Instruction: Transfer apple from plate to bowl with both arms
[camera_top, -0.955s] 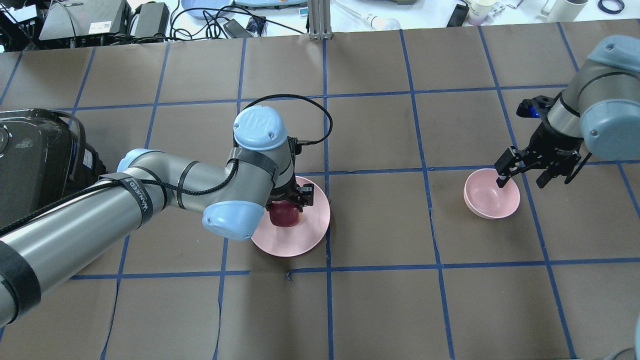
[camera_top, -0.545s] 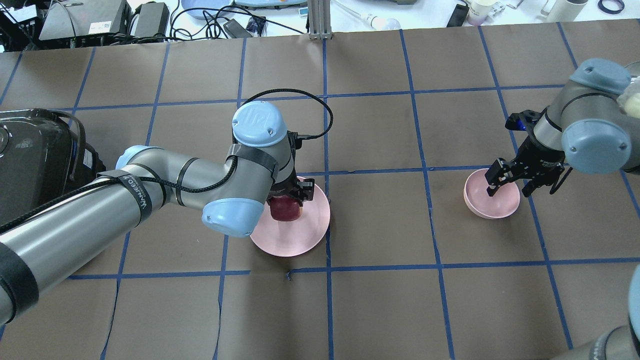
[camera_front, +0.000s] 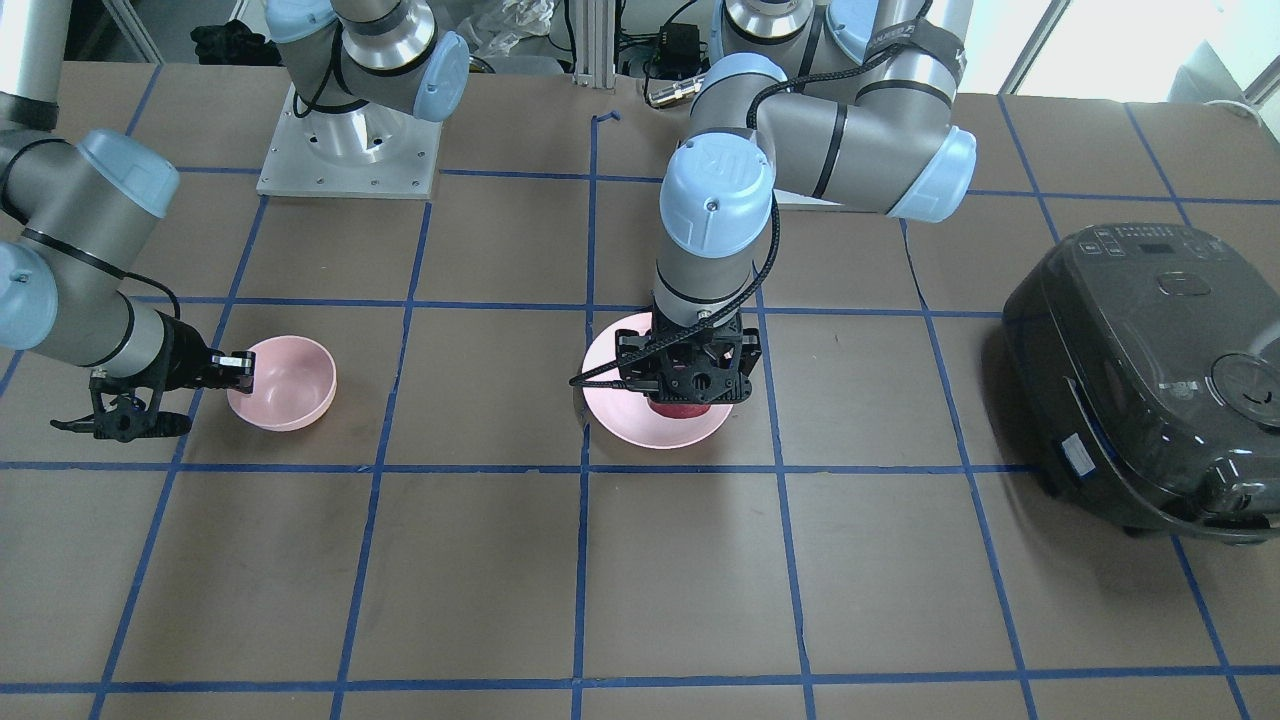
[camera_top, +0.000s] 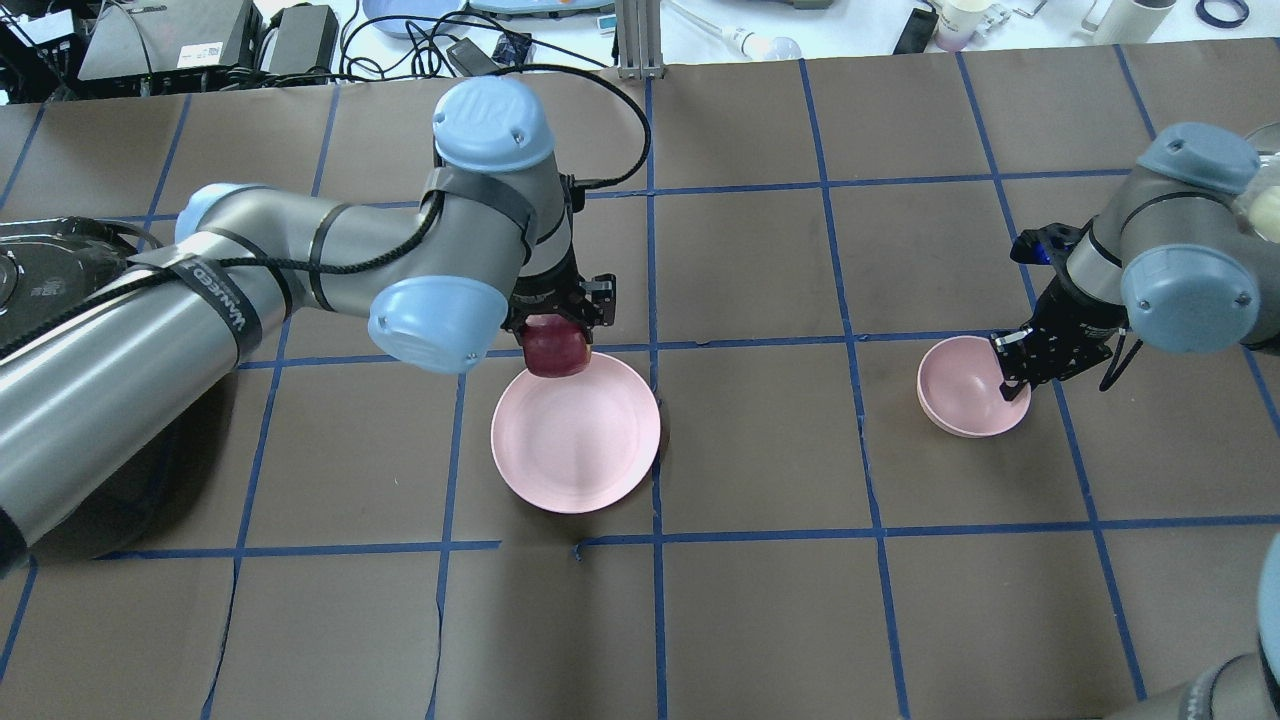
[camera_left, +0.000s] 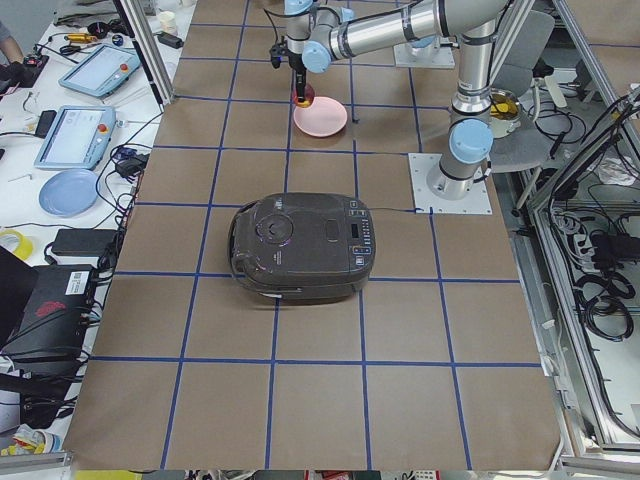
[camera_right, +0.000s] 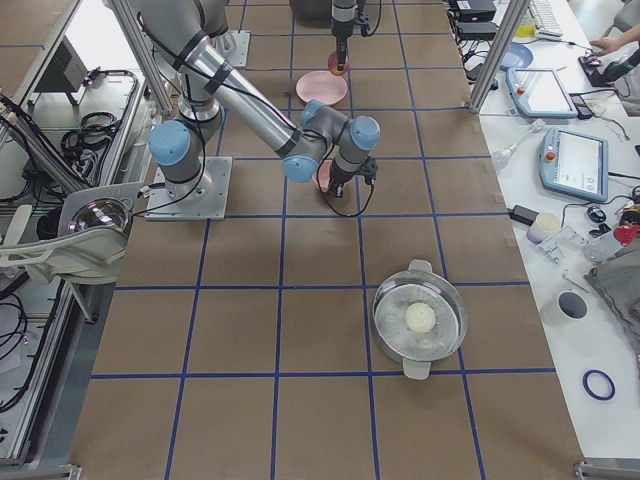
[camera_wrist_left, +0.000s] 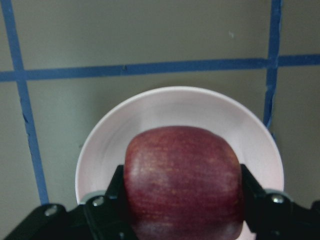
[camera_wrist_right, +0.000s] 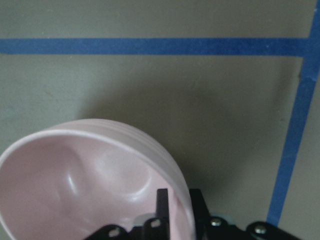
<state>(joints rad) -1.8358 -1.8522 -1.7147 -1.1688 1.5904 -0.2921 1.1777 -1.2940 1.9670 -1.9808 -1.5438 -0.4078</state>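
Observation:
My left gripper (camera_top: 555, 322) is shut on the dark red apple (camera_top: 556, 352) and holds it above the far edge of the wide pink plate (camera_top: 580, 450). In the left wrist view the apple (camera_wrist_left: 182, 180) sits between the black fingers, with the plate (camera_wrist_left: 200, 107) below it. In the front view the gripper (camera_front: 685, 385) hides most of the apple (camera_front: 672, 408) over the plate (camera_front: 620, 420). My right gripper (camera_top: 1010, 375) is shut on the right rim of the small pink bowl (camera_top: 960, 400), which is slightly tilted. The right wrist view shows the fingers (camera_wrist_right: 162, 207) pinching the bowl's (camera_wrist_right: 75, 185) rim.
A black rice cooker (camera_front: 1150, 380) stands on the robot's left side of the table (camera_top: 40, 270). A metal pot with a lid (camera_right: 420, 320) stands toward the table's right end. Cables and devices (camera_top: 300, 40) lie beyond the far edge.
My left gripper has lifted the apple off the plate and moved it toward the far edge. My right gripper has closed on the bowl's rim, and the bowl has tilted and shifted slightly left.

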